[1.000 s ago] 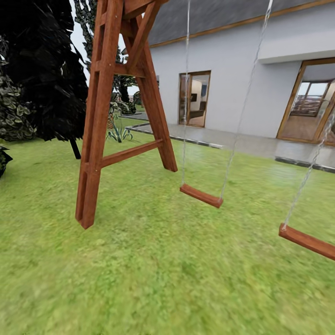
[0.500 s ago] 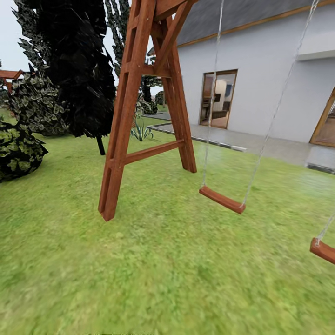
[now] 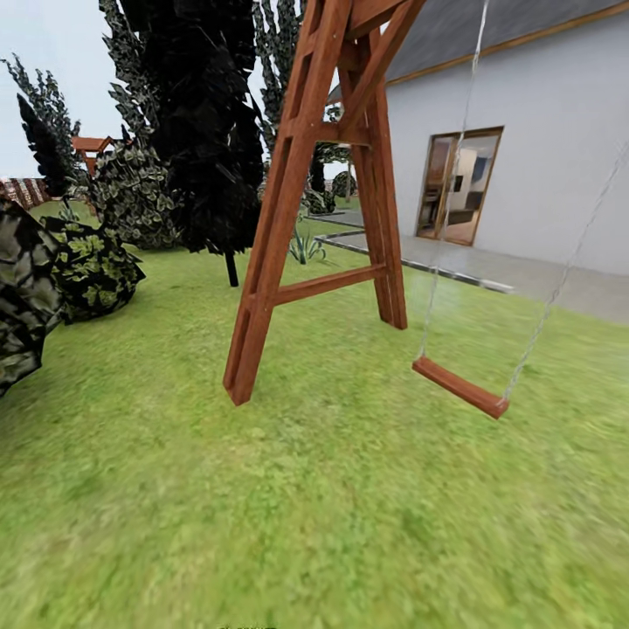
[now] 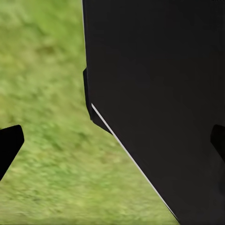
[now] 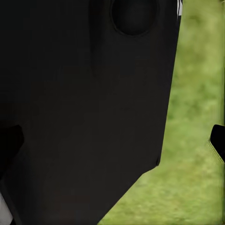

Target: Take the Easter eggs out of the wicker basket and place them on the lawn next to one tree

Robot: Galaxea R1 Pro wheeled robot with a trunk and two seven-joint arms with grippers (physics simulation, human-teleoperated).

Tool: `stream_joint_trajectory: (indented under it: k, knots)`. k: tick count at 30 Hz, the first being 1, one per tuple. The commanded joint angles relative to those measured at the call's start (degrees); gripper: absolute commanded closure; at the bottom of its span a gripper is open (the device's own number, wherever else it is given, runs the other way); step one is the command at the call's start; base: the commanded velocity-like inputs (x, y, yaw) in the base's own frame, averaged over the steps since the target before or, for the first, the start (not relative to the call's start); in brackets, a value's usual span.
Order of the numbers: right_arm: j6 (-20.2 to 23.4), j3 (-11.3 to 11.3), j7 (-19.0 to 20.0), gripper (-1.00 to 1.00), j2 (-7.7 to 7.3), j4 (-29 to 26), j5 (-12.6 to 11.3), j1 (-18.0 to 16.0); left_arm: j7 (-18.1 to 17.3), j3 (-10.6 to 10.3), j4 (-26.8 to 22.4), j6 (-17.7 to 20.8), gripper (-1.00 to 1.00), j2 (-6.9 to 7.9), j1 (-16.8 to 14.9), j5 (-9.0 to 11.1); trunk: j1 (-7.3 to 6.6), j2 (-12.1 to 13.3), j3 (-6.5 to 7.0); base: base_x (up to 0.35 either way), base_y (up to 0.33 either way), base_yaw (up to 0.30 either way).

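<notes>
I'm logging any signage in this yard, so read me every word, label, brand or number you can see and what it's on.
None: no text can be read in any view.
Swing frame, swing seat and house wall: no words or numbers on them.
Doorway: the shapes inside are too small and blurred to tell whether any is writing.
Black body in the left wrist view and black body in the right wrist view: no marking.
</notes>
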Motion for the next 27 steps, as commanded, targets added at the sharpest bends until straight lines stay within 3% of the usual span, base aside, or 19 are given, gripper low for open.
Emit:
stream_joint_trajectory:
  k: [1, 6, 18, 27]
  knots:
    - [-0.08, 0.04, -0.02, -1.0, 0.0, 0.14, 0.03, -0.08, -0.03, 0.0, -0.05, -0.04, -1.0, 0.0, 0.02, -0.02, 0.0, -0.02, -0.04, 0.0, 0.0, 0.298]
    - [-0.08, 0.1, -0.02, -1.0, 0.0, 0.16, 0.1, -0.08, -0.19, -0.02, -0.05, -0.15, -1.0, 0.01, 0.02, 0.05, 0.0, -0.02, -0.04, 0.0, 0.106, 0.297]
    - [-0.08, 0.05, 0.03, -1.0, -0.04, 0.16, 0.11, -0.08, -0.32, -0.17, -0.05, -0.13, -1.0, 0.01, 0.02, 0.06, 0.0, -0.02, -0.04, 0.0, 0.33, 0.291]
    - [-0.07, 0.05, 0.16, -1.0, -0.17, 0.16, 0.11, -0.08, -0.3, -0.02, -0.05, -0.13, -1.0, 0.01, 0.03, 0.09, 0.0, -0.02, -0.04, 0.0, 0.341, 0.047]
